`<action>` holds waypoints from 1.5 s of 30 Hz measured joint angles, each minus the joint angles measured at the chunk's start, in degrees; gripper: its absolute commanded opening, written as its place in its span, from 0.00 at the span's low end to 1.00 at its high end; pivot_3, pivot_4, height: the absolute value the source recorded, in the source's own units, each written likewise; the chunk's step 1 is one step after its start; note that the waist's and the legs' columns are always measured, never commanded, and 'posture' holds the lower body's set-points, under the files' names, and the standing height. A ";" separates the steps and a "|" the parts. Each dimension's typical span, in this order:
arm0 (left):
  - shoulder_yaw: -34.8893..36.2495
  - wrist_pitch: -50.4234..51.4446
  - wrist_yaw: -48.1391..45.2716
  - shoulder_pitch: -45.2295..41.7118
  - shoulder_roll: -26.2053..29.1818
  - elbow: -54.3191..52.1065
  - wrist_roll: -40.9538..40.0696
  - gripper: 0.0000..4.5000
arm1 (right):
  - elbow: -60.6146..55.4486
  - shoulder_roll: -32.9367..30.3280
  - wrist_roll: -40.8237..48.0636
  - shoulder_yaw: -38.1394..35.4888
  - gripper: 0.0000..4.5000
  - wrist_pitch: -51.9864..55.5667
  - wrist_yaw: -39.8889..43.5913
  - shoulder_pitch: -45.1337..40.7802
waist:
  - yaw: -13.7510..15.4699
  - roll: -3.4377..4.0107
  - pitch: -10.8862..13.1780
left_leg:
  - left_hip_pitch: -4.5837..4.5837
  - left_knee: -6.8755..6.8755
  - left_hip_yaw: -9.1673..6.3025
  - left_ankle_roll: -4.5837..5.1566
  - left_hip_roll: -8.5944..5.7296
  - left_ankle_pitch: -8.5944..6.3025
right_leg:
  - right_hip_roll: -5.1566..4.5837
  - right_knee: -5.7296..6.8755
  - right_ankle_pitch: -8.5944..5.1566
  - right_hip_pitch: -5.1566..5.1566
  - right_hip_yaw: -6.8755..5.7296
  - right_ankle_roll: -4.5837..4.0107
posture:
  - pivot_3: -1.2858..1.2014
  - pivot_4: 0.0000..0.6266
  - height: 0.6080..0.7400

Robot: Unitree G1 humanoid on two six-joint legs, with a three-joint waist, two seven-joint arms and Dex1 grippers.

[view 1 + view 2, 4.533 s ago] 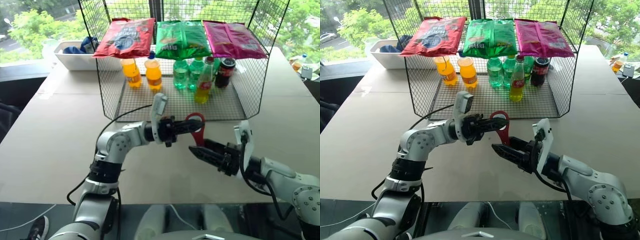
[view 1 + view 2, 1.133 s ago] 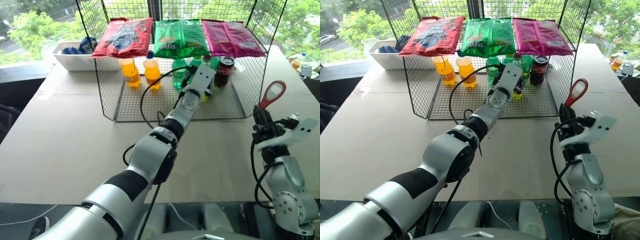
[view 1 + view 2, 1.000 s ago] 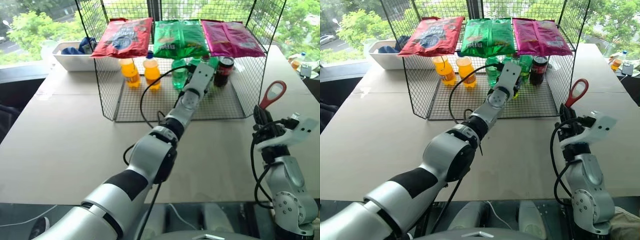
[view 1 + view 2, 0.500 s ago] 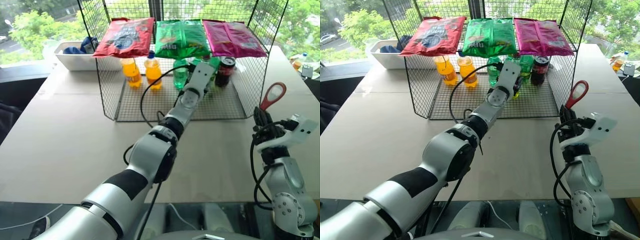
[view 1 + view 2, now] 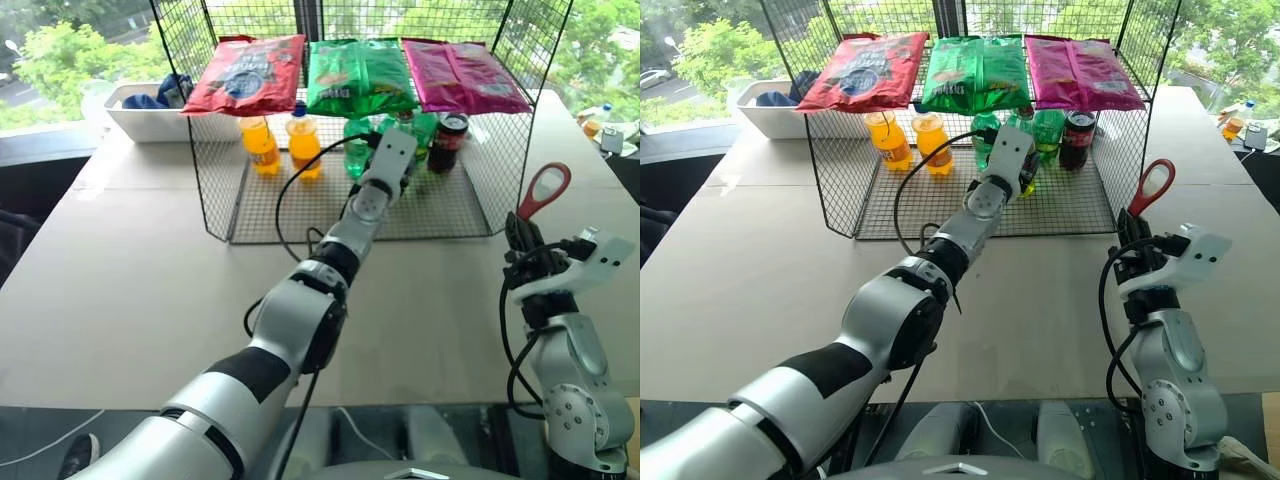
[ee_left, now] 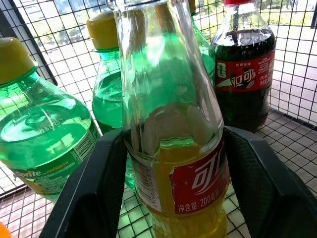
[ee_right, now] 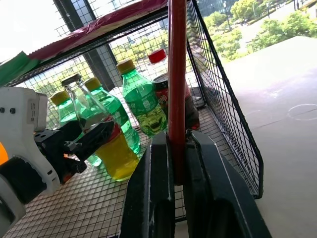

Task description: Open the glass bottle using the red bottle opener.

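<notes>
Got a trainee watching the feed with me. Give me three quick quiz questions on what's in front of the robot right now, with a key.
1. True or false: the left gripper has its fingers on either side of the glass bottle.
2. What does the right gripper hold?
A. the red bottle opener
B. a green bottle
C. nothing
3. Fill in: the glass bottle stands inside the wire ____.

Key: 1 true; 2 A; 3 cage.
</notes>
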 measured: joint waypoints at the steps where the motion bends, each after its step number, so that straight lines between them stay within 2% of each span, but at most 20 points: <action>1: 0.02 0.12 -0.10 0.79 0.58 -1.19 -0.11 0.54 | 0.02 0.02 -0.02 0.00 0.00 0.00 0.00 0.01 | -0.02 0.00 0.00 | 0.00 0.00 0.01 0.00 0.01 0.00 | 0.00 0.00 0.00 -0.01 0.02 0.00 | 0.52 0.24 1.00; 9: -0.22 3.81 -3.16 6.36 2.57 -11.42 -0.65 0.54 | 0.02 0.07 -0.01 0.07 0.00 0.00 0.03 0.15 | 0.14 0.00 0.00 | -0.04 0.01 -0.01 0.00 0.02 0.00 | -0.05 -0.01 0.00 -0.01 0.00 0.00 | 0.52 0.24 1.00; 22: -3.56 26.68 -8.80 20.98 3.96 -45.63 -2.48 0.54 | 0.02 0.56 -0.05 0.58 0.00 0.00 0.02 1.11 | 0.00 0.01 0.00 | -0.02 0.01 0.00 0.00 0.15 0.00 | -0.03 0.01 0.00 -0.02 0.02 0.00 | 0.52 0.24 1.00; 28: -4.60 31.98 -9.56 25.38 5.59 -53.97 -2.14 0.54 | 0.02 0.56 -0.02 0.69 0.00 0.01 0.05 1.18 | 0.08 0.02 -0.01 | -0.01 0.02 0.00 -0.01 0.16 0.00 | -0.02 0.01 0.00 -0.01 0.02 -0.01 | 0.52 0.24 1.00; 29: -4.64 32.22 -9.88 26.43 5.77 -55.52 -2.23 0.76 | 0.02 0.55 -0.02 0.63 0.00 0.01 0.05 1.24 | 0.06 0.02 -0.01 | 0.00 0.02 0.00 -0.01 0.17 0.00 | -0.03 0.01 0.00 -0.01 0.03 -0.01 | 0.52 0.24 1.00; 32: -4.60 32.20 -9.89 26.98 5.63 -57.43 -2.66 0.96 | 0.02 0.55 -0.03 0.79 0.00 0.01 0.06 1.23 | 0.19 0.02 -0.01 | 0.00 0.05 0.00 -0.01 0.18 0.00 | -0.03 0.02 0.00 0.01 0.02 -0.01 | 0.52 0.24 1.00; 39: -5.02 28.76 -9.88 27.79 5.62 -57.23 -2.80 0.96 | 0.02 0.54 -0.03 0.95 0.00 0.02 0.07 1.22 | 0.14 0.03 -0.03 | 0.02 0.05 0.00 -0.01 0.18 0.00 | -0.02 0.02 0.00 0.03 0.03 -0.01 | 0.52 0.24 1.00; 45: -4.42 23.55 -9.53 25.97 5.68 -50.19 -2.87 0.96 | 0.02 0.54 -0.05 0.97 0.00 0.06 0.05 1.19 | 0.15 0.03 -0.03 | 0.03 0.05 0.01 -0.01 0.18 0.00 | -0.02 0.02 0.00 0.03 0.02 -0.01 | 0.52 0.24 1.00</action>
